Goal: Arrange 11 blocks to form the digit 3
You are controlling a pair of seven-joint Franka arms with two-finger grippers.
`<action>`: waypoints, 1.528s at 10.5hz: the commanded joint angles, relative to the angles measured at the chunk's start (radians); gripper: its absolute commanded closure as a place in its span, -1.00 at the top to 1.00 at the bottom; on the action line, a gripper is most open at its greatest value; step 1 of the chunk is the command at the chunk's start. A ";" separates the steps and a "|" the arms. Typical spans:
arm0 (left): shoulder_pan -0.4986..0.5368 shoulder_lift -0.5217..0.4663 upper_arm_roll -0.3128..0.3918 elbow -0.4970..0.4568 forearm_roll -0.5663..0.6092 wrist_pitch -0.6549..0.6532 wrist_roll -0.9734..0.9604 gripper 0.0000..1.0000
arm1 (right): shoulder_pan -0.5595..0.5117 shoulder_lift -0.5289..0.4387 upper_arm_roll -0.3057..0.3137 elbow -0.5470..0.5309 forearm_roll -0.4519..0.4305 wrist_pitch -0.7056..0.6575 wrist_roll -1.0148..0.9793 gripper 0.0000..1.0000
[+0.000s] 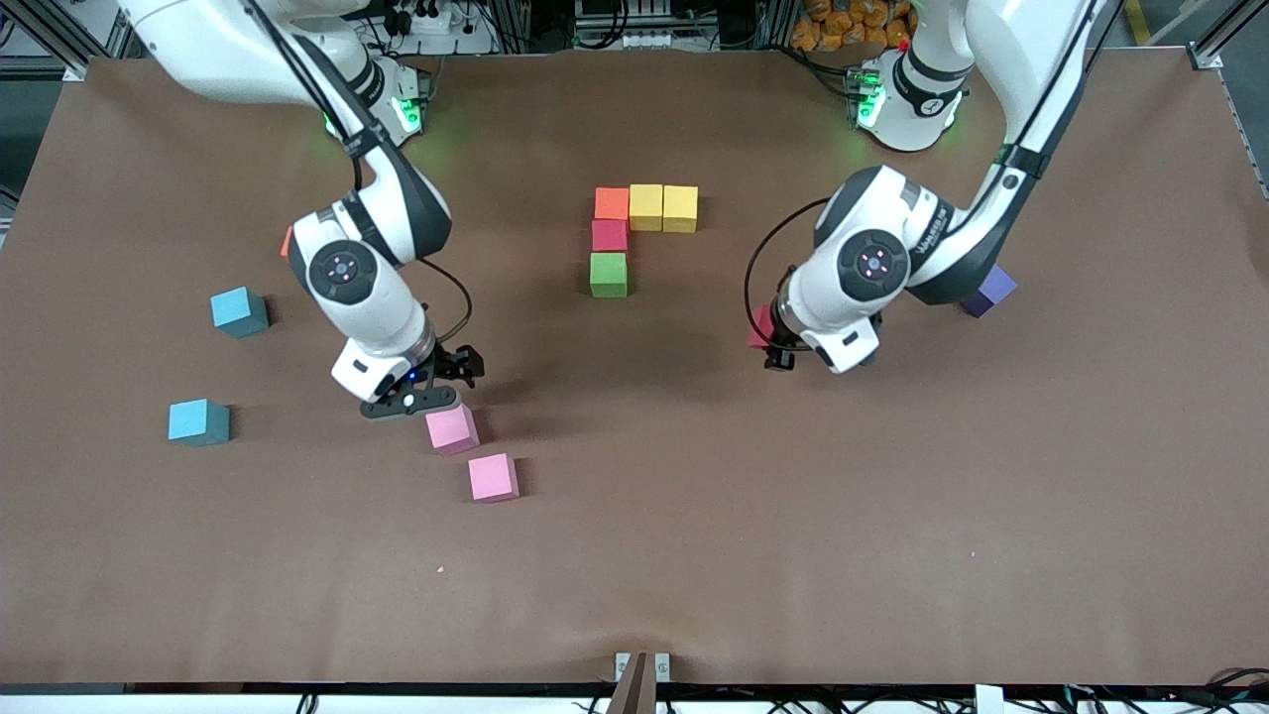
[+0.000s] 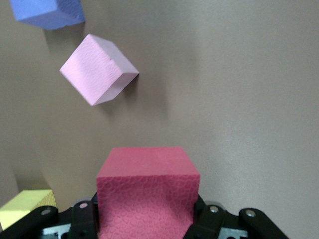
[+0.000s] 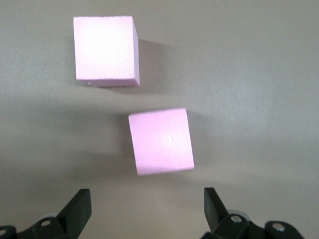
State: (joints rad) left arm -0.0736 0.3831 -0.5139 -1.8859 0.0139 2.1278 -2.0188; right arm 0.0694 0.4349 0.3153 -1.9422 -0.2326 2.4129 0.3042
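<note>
A wide brown matte table fills the scene, with grey aluminium framing and cables along the edge where the two arm bases stand. Near the middle sits the started figure: an orange foam cube touching two yellow foam cubes in a row, with a red foam cube and a green foam cube running toward the camera from the orange one. Over at the left arm's end, the left gripper is up over bare table, fingers clamped on a second red foam cube; a dark purple foam cube lies just by that arm's elbow, half hidden. A pale pink cube shows in the left wrist view, though the arm hides it from the front. At the other end, the right gripper hangs with fingers spread wide right above one of two pink foam cubes, the second nearer the camera. Two light-blue foam cubes sit well apart toward the right arm's edge, and a sliver of orange, possibly another cube, peeks from under that arm.
</note>
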 commanded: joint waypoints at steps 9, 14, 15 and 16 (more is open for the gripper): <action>-0.146 0.000 -0.054 -0.185 0.131 0.267 -0.520 -0.28 | -0.051 0.186 0.010 0.104 -0.042 0.138 -0.264 1.00; -0.242 0.135 -0.049 -0.153 0.357 0.345 -0.788 -0.29 | -0.049 0.209 -0.002 0.097 -0.056 0.155 -0.266 0.79; -0.255 0.157 -0.049 -0.144 0.382 0.345 -0.826 -0.29 | -0.048 0.205 -0.007 0.097 -0.054 0.144 -0.266 0.32; -0.284 0.178 -0.045 -0.128 0.399 0.345 -0.854 -0.29 | -0.043 0.188 -0.010 0.091 -0.054 0.129 -0.258 -0.15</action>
State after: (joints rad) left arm -0.3182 0.5267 -0.5665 -2.0508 0.3468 2.4709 -2.7403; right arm 0.0255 0.6367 0.3078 -1.8526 -0.2738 2.5611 0.0450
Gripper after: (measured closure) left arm 0.396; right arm 0.110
